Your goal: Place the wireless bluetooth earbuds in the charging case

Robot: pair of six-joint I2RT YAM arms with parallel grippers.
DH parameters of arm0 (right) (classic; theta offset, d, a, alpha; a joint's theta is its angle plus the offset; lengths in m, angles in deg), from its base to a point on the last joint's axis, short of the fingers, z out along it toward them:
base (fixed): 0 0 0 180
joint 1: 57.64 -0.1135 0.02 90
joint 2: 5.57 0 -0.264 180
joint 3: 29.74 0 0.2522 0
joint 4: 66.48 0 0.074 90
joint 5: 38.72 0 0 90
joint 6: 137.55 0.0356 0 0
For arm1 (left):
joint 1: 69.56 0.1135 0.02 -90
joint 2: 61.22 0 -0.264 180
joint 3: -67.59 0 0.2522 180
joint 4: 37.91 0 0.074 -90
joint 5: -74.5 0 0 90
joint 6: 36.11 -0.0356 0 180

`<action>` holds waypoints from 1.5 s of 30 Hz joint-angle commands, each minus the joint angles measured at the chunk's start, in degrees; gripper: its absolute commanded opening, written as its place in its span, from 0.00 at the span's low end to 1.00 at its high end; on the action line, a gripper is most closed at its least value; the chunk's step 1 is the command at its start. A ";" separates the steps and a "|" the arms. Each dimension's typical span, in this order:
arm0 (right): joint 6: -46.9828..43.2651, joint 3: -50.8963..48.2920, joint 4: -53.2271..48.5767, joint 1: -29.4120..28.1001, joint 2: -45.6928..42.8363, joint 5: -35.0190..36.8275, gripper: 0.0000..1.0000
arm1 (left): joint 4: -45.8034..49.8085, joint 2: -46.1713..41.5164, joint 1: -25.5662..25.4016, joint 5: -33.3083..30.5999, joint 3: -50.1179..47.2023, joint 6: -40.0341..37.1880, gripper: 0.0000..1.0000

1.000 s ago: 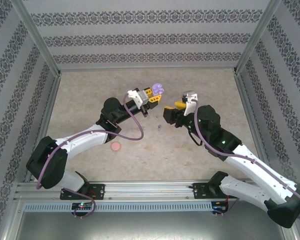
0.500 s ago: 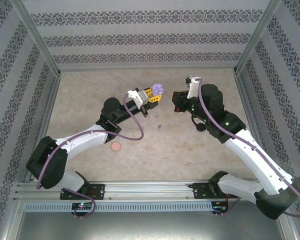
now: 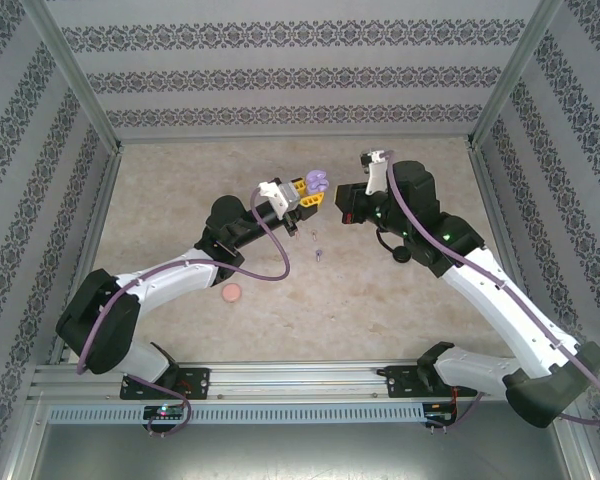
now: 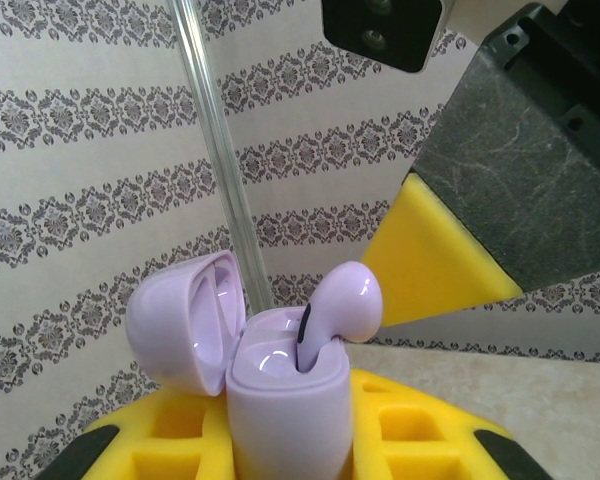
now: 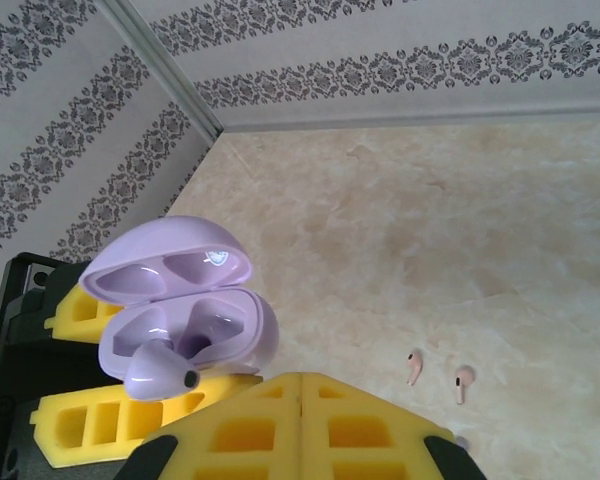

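1. Plainly, the purple earbud (image 4: pixel 340 302) is a light, hard, glossy shell. I judge it slippery and apt to pop out if pushed off-axis. It is best taken or pressed at the rounded head, leaving the stem free to slide into its well.
2. It sits only partway in the case (image 5: pixel 230 335), with its stem down in one well and its head standing proud and tilted above the rim.
3. The case is small, pale purple smooth plastic with its domed lid hinged open. The second well looks empty.
4. The left gripper (image 3: pixel 308 192) is clamped on the case's lower body between yellow pads, and seems to hold it up off the bench (image 5: pixel 460 220).
5. The right gripper (image 5: pixel 300 385) has its yellow fingers pressed together with nothing between them. Its tip is just beside the earbud's head, but I cannot tell whether it touches.
6. Two tiny, stemmed pink earbuds (image 5: pixel 412 367) lie loose on the bench, near each other.
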 commanded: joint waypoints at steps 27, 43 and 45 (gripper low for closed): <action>1.54 2.96 -3.53 -1.41 -6.83 1.88 0.00 | -3.61 2.27 0.19 -1.53 -1.52 0.36 0.00; 7.35 -16.98 -4.75 4.82 -4.02 4.97 0.59 | -4.63 -7.31 2.43 -1.24 -9.71 2.46 0.00; 7.95 -16.89 -4.78 4.87 -0.87 4.33 0.59 | -3.61 -8.68 2.60 -0.93 -10.45 2.40 0.00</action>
